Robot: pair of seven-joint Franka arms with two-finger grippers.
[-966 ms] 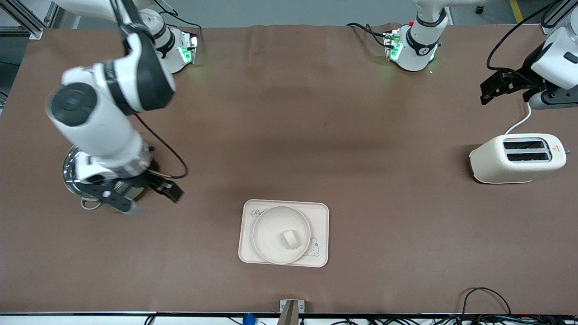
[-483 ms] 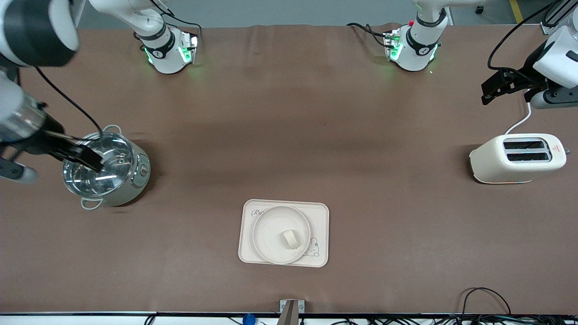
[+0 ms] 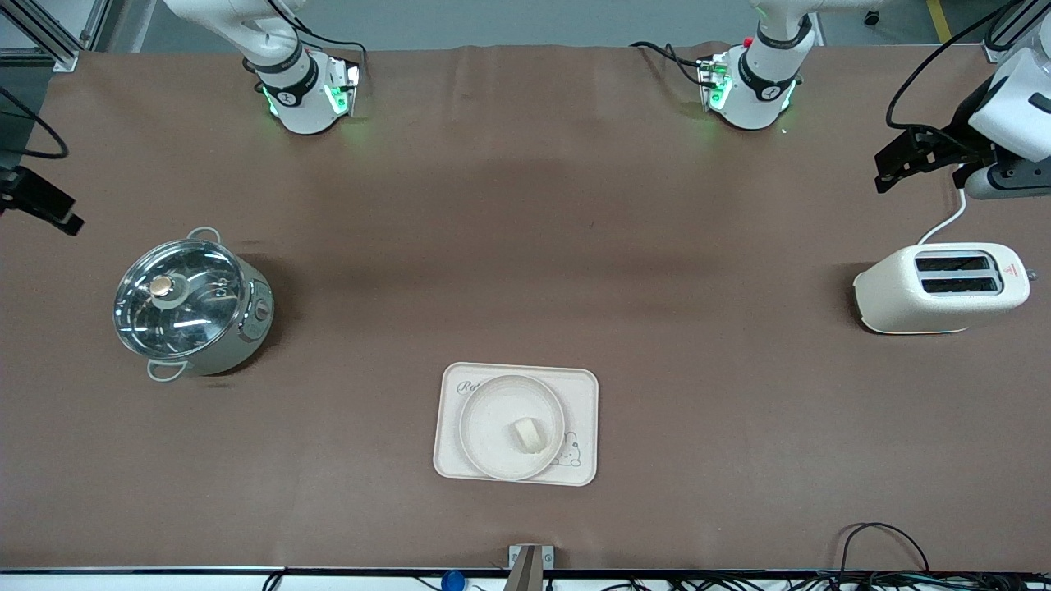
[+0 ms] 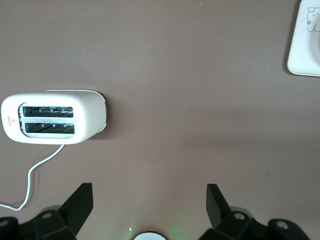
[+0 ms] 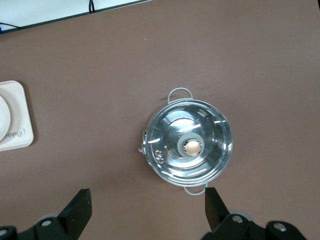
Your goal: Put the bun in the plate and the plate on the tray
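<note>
Risk: little is left to fail, the placing judged done; a low sweep of either arm could still shift the stack.

Right end effector (image 3: 41,205): at 9 o'clock, up beside the pot (image 3: 190,308), fingers spread, nothing held.

Bun (image 3: 529,435): pale cream, lying in the plate (image 3: 484,427).

Tray (image 3: 585,394): at 6 o'clock on the surface (image 3: 525,246), plate carried.

Left end effector (image 3: 907,156): at 3 o'clock, over the toaster (image 3: 940,289), spread, empty.

Both arms are glossy white with black bands at the joints; each round base carries a small number mark and glows green at its side; black cables trail from the bases and loop at the bench's ends; the left gripper (image 4: 147,202) and right gripper (image 5: 145,207) have matte black, wedge-shaped fingers on black bodies with small round screws.
</note>
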